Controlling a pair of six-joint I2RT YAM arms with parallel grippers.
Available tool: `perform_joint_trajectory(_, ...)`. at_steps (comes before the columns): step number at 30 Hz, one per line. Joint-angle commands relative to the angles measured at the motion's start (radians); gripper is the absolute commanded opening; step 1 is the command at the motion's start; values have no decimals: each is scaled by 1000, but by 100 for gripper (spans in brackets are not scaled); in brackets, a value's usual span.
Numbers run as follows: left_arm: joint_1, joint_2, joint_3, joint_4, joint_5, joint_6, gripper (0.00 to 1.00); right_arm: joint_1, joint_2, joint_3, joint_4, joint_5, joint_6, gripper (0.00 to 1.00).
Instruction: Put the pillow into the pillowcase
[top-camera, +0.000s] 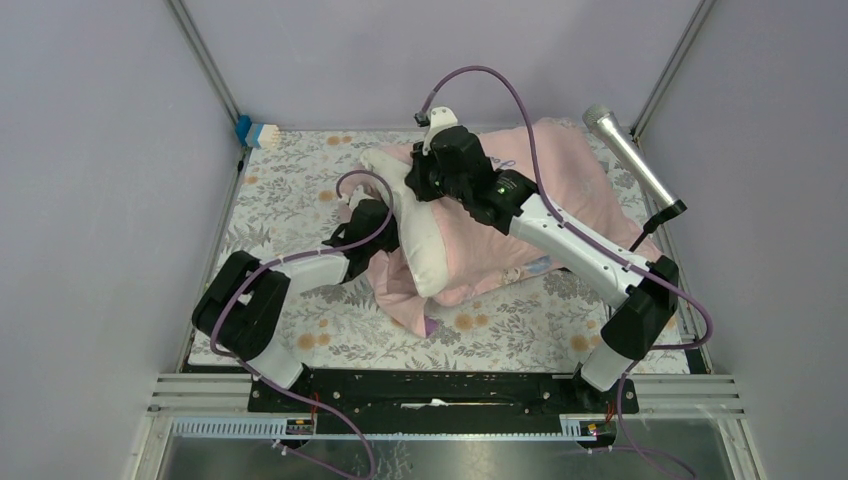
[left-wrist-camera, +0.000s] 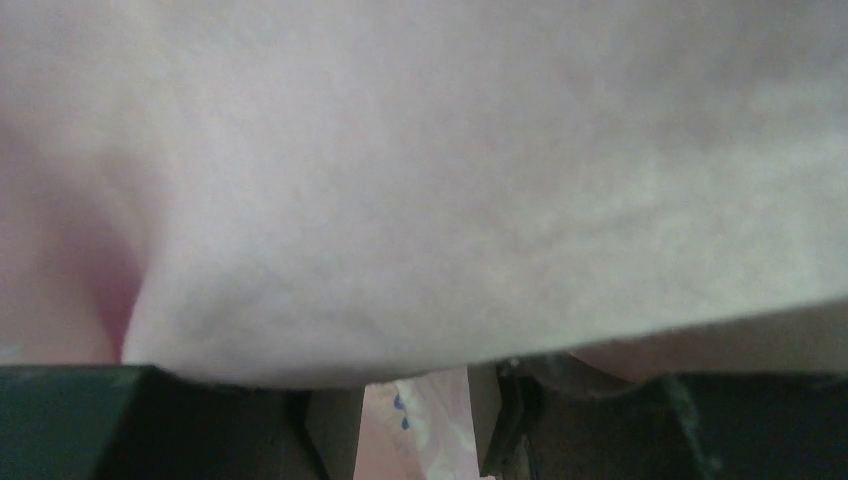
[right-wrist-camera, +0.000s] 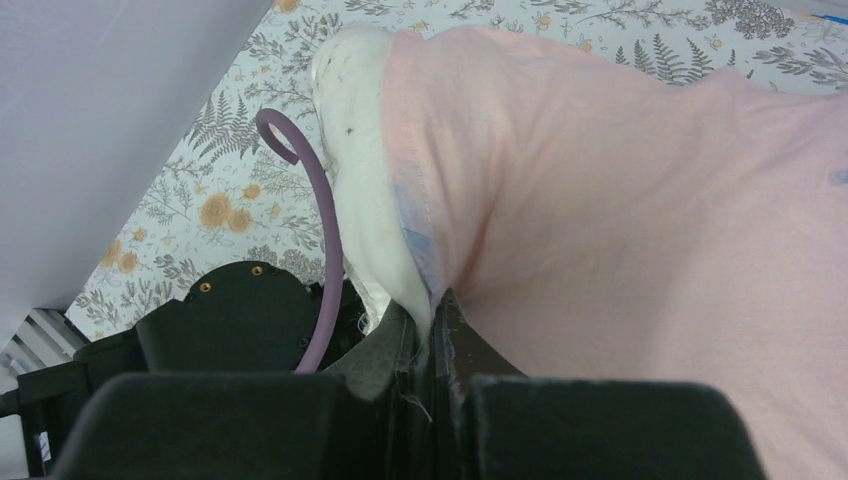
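Observation:
The cream pillow (top-camera: 420, 240) sticks out of the left end of the pale pink pillowcase (top-camera: 570, 175), with its other end inside the case. My right gripper (top-camera: 418, 185) sits above this opening. In the right wrist view it (right-wrist-camera: 432, 300) is shut on the pillowcase (right-wrist-camera: 620, 200) hem, and a sliver of the pillow (right-wrist-camera: 360, 150) is pinched in with it. My left gripper (top-camera: 385, 225) presses into the pillow's left side. In the left wrist view its fingers (left-wrist-camera: 335, 425) stand partly apart, their tips buried in the bulging pillow (left-wrist-camera: 420, 180). Printed pink cloth (left-wrist-camera: 425, 420) shows through the gap.
A floral table cloth (top-camera: 300, 190) covers the table. A silver microphone (top-camera: 625, 150) leans at the back right. A small blue and white object (top-camera: 262, 133) lies in the back left corner. Grey walls close in on both sides. A purple cable (right-wrist-camera: 325, 250) loops beside the pillow.

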Motion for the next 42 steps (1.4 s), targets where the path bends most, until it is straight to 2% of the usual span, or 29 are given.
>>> perform_joint_trajectory(1, -5, 31, 61, 19, -122, 15, 40, -8, -90, 8, 117, -24, 33, 0)
perform_joint_trajectory(6, -6, 52, 65, -13, -201, 16, 34, -8, -102, -2, 114, -15, 25, 0)
perform_joint_trajectory(12, -5, 107, 85, 48, -176, 49, 35, -7, -110, -14, 116, -22, 27, 0)
perform_joint_trajectory(15, -5, 133, 95, 57, -154, 47, 32, -7, -112, -16, 114, -17, 24, 0)
perform_joint_trajectory(17, -6, 139, 100, 65, -138, 48, 25, -8, -112, -20, 115, -19, 23, 0)
perform_joint_trajectory(19, -6, 135, 100, 66, -126, 48, 11, -8, -110, -26, 115, -12, 16, 0)
perform_joint_trajectory(21, -5, 115, 99, 60, -123, 59, 3, -9, -106, -36, 115, 6, 7, 0)
perform_joint_trajectory(22, -6, 103, 97, 52, -121, 68, 0, -8, -105, -41, 115, 16, 2, 0)
perform_joint_trajectory(26, -5, 15, 60, 27, -123, 88, 0, -8, -101, -53, 119, 66, -16, 0)
perform_joint_trajectory(32, -4, -166, -50, 9, -53, 78, 0, -9, -69, -62, 127, 197, -83, 0)
perform_joint_trajectory(38, -4, -359, -132, -174, -118, 43, 0, -9, -24, -127, 183, 129, -87, 0)
perform_joint_trajectory(42, 2, -467, -230, -259, -167, 17, 0, -10, 4, -222, 246, 21, -59, 0)
